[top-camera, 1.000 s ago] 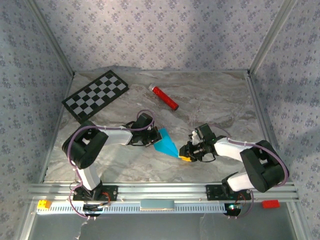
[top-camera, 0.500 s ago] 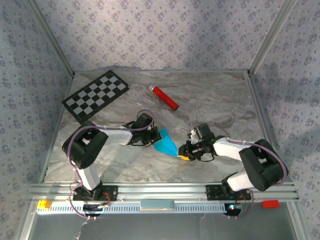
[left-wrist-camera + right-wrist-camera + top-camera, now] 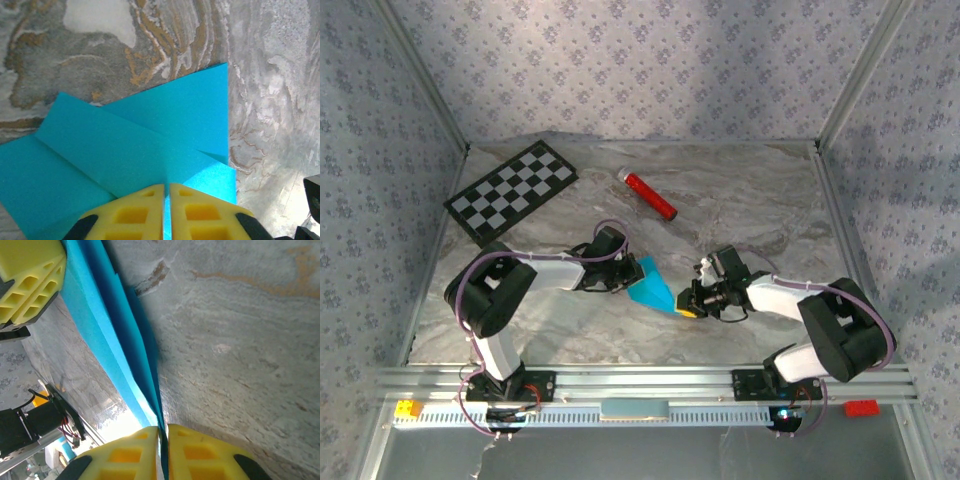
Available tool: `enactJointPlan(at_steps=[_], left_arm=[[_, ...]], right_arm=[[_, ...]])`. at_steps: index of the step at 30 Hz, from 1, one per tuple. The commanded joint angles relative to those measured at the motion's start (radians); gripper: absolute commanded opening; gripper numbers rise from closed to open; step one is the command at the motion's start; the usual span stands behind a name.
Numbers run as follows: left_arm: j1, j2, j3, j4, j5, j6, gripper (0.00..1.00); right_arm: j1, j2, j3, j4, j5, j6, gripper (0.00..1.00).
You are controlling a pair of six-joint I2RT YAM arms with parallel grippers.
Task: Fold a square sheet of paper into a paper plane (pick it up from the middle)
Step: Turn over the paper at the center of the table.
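- Now the paper plane [image 3: 651,288] lies folded in the middle of the desk [image 3: 760,190], between both hands.
- Left hand [image 3: 166,192] is closed narrow, pinching the paper's left edge.
- Right hand [image 3: 163,435] is closed narrow, pinching the thin pointed end.
- Checkerboard [image 3: 512,190] and red cylinder [image 3: 650,195] lie well apart behind; open desk lies around the hands.

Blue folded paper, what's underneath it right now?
Marbled tabletop shows around the blue folded paper, so that surface likely runs beneath. The patch directly below is covered; nothing pokes out. The left gripper and right gripper each pinch an edge.
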Motion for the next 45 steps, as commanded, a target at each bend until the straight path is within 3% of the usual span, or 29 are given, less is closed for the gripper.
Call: enactJointPlan(at_steps=[1,7,10,13,19,27,29,32,38,45], left_arm=[[-0.001,-0.026,-0.010,0.028,0.025,0.004,0.15],[-0.002,-0.141,-0.010,0.009,-0.002,0.040,0.34],[-0.009,-0.233,-0.010,-0.036,-0.052,0.092,0.49],[-0.018,-0.342,-0.010,-0.111,-0.131,0.142,0.56],[-0.019,-0.572,-0.076,-0.180,-0.297,0.181,0.57],[-0.018,-0.852,-0.254,-0.142,-0.464,0.225,0.57],[-0.013,-0.901,-0.287,-0.160,-0.474,0.222,0.56],[0.004,-0.953,-0.308,-0.236,-0.484,0.163,0.63],[0.040,-0.978,-0.338,-0.257,-0.420,0.120,0.65],[0.065,-0.965,-0.315,-0.310,-0.417,0.105,0.66]], right_arm=[[-0.001,0.002,0.018,-0.005,-0.029,-0.021,0.08],[-0.011,-0.067,0.020,-0.065,0.000,-0.051,0.04],[-0.015,-0.156,0.034,-0.136,0.069,-0.069,0.03],[-0.014,-0.258,0.069,-0.236,0.148,-0.126,0.03],[0.006,-0.404,0.195,-0.489,0.365,-0.265,0.02],[0.113,-0.453,0.353,-0.698,0.712,-0.367,0.03],[0.162,-0.439,0.390,-0.748,0.821,-0.397,0.02],[0.246,-0.396,0.441,-0.816,0.994,-0.437,0.02],[0.374,-0.228,0.548,-0.977,1.323,-0.407,0.01],[0.490,-0.081,0.589,-1.015,1.459,-0.371,0.01]])
